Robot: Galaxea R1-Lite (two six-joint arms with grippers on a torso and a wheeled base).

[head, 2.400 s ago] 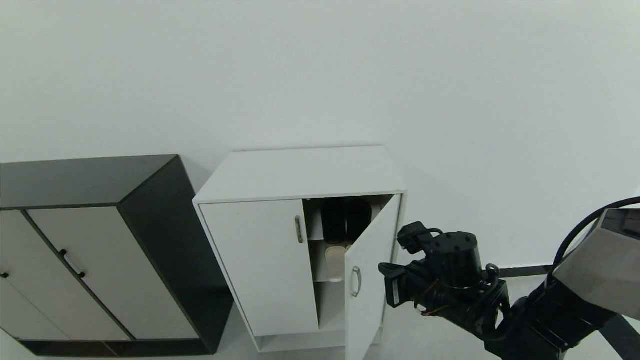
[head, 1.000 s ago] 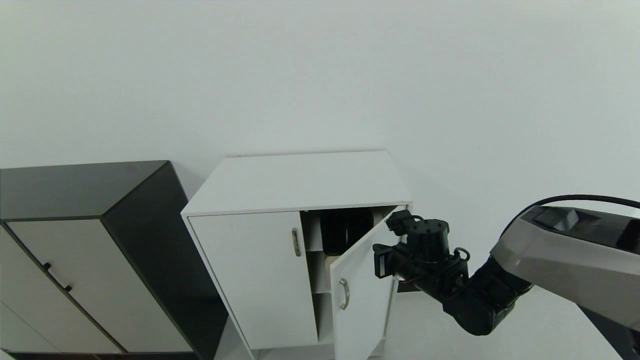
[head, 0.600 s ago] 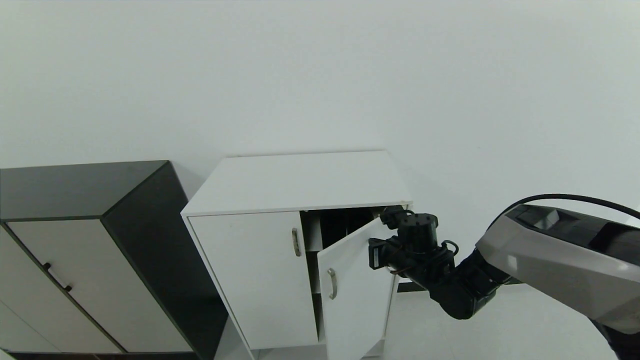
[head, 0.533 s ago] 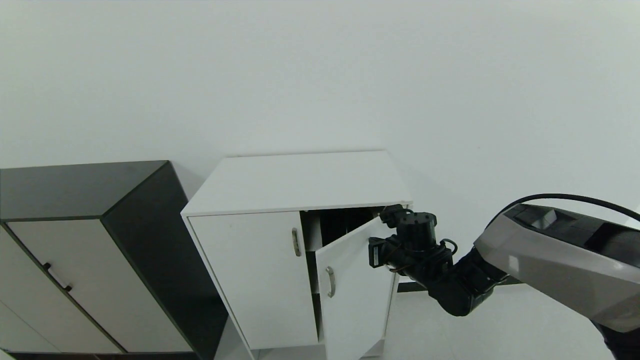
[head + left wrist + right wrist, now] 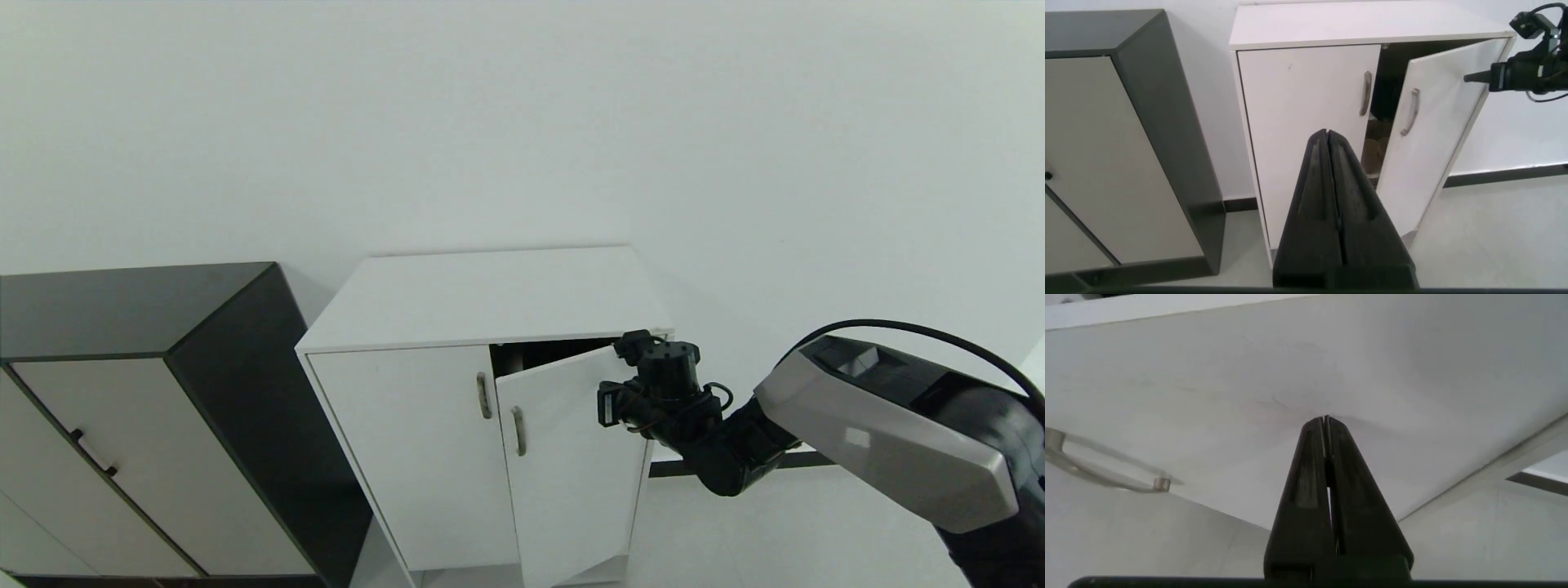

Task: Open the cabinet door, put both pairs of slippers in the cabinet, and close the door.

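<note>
The dark cabinet [image 5: 237, 392] stands well to the left of the right gripper [image 5: 1327, 422]. The white cabinet [image 5: 482, 298] is directly ahead of that gripper, its right door [image 5: 571, 482] ajar by a narrow gap. The gripper's fingers are pressed together, tips against the door's outer face near the upper hinge side, with the handle [image 5: 518, 430] off to their left. The left gripper [image 5: 1327, 135], fingers also pressed together, hangs well back from the cabinet, facing it.
</note>
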